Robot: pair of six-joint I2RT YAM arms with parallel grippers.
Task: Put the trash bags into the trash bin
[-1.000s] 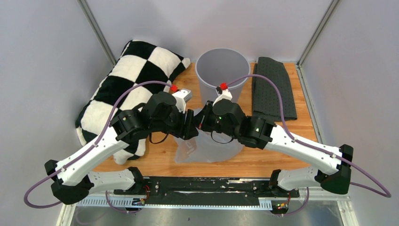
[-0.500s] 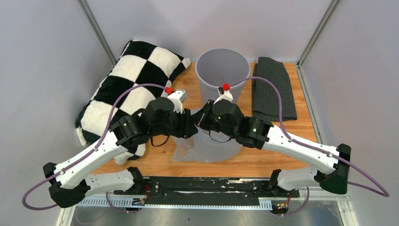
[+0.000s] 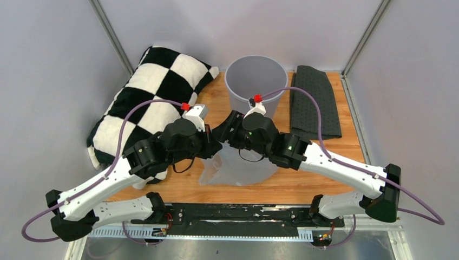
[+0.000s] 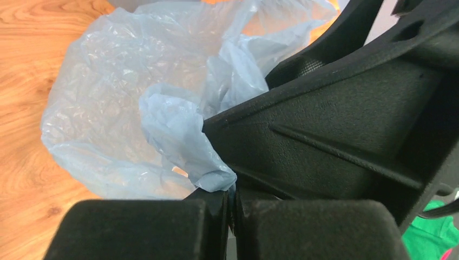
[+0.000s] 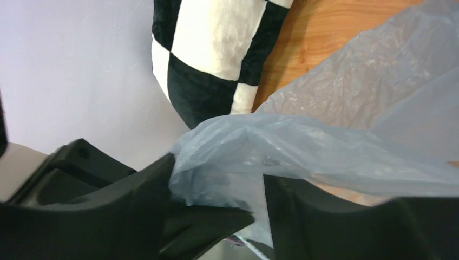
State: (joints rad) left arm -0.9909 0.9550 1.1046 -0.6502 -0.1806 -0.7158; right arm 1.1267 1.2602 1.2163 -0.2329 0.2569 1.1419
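The step in hand looks like a handover of the bag's edge from one arm to the other, ahead of lifting it to the bin.

The bag (image 3: 238,169) hangs from the left tool above the surface (image 3: 303,185) at about 6 o'clock of the bin (image 3: 254,60), which stands upright and open at 12 o'clock. None of the plastic is inside it yet. A pillow (image 3: 151,92) lies at 10 o'clock and a dark cloth (image 3: 315,103) at 2 o'clock, both clear of the work.

In the left wrist view, the left tool (image 4: 233,205) is pressed together, pinching a fold of the blue plastic at its tips. In the right wrist view, the right tool (image 5: 216,181) is spread, and a band of the bag's rim lies across the gap between its fingers without being clamped.

The two tools meet nearly tip to tip at the top edge of the bag. The next move probably calls for the right tool to find a second hold along the rim, away from the left tool's pinch. Both arms could then pull the mouth apart and carry it toward 12 o'clock, over the bin's rim. The film is thin and slippery, so a shallow pinch may slide off.
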